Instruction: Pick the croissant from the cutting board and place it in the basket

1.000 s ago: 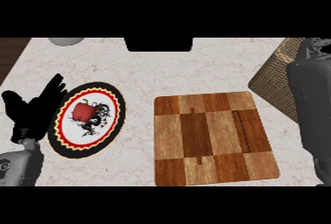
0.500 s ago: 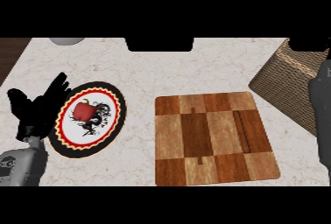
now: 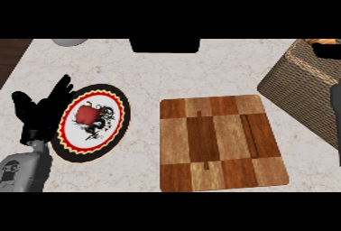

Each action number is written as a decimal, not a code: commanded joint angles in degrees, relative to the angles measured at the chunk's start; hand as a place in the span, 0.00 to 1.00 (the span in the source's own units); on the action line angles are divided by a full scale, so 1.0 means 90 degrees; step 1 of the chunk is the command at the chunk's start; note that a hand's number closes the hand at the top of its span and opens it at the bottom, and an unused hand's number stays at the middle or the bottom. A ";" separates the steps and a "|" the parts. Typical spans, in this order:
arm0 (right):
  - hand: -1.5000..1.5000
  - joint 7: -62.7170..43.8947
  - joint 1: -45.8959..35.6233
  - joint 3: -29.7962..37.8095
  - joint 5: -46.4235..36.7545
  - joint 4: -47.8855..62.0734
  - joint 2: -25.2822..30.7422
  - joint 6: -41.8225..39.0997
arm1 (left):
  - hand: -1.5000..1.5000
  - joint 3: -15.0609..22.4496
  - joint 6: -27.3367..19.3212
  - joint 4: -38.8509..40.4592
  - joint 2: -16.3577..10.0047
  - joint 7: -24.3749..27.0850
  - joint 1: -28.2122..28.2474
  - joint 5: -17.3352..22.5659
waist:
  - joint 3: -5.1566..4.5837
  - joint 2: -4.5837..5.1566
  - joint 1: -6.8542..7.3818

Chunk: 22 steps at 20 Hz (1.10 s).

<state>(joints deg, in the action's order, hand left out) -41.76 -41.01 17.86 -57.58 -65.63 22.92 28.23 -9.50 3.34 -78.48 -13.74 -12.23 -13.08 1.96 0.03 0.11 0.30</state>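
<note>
One thin golden-brown sliver, which I take for the croissant [image 3: 324, 41], shows at the one o'clock corner, right at the top of the wicker basket [image 3: 300, 85]. The cutting board [image 3: 220, 144] at five o'clock lies bare. Just under the sliver sits a dark shape that I read as the right hand [image 3: 329, 50], with its grey forearm [image 3: 336, 113] along the three o'clock edge. Whether it is gripping the pastry or has let go, I cannot tell.

The risk, as I judge it, lies at the rim. If the croissant is let go over the weave rather than the hollow, it could catch the edge and tumble onto the bench [image 3: 146, 76]. A forearm pulling back this close could also nudge the basket's wall and shift it.

Over at nine o'clock the left hand [image 3: 40, 113] rests open, fingers up, beside the plate [image 3: 70, 151] with its red pepper [image 3: 85, 113], and looks like no threat.
</note>
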 commanded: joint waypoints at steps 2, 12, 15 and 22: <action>0.00 0.1186 0.0152 0.0221 0.0764 0.0545 0.0160 0.0478 | 0.50 -0.0338 0.0320 0.0270 -0.0298 0.0072 -0.0112 0.0271 | -0.0001 0.0007 0.0010; 0.00 0.0378 0.0513 0.1220 0.1497 -0.1199 0.0183 0.1266 | 0.50 -0.0239 0.0268 -0.0298 -0.0274 -0.0089 0.0394 0.0166 | -0.0004 -0.0068 -0.0139; 0.00 0.0744 0.1265 0.1586 0.2326 -0.2047 0.0186 0.1221 | 0.50 -0.0303 0.0167 -0.0048 -0.0289 -0.0120 0.0103 0.0123 | -0.0001 -0.0054 -0.0208; 0.00 0.0991 0.3304 0.2862 0.4547 -0.3603 0.0838 -0.0684 | 0.50 -0.0360 0.0109 -0.0104 -0.0272 -0.0234 0.0109 0.0162 | 0.0003 -0.0065 -0.0318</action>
<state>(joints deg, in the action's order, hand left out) -34.44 -19.19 37.74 -26.49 -92.54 27.31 29.62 -12.01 4.37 -80.13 -15.30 -12.59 -10.13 3.03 0.02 -0.53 -2.16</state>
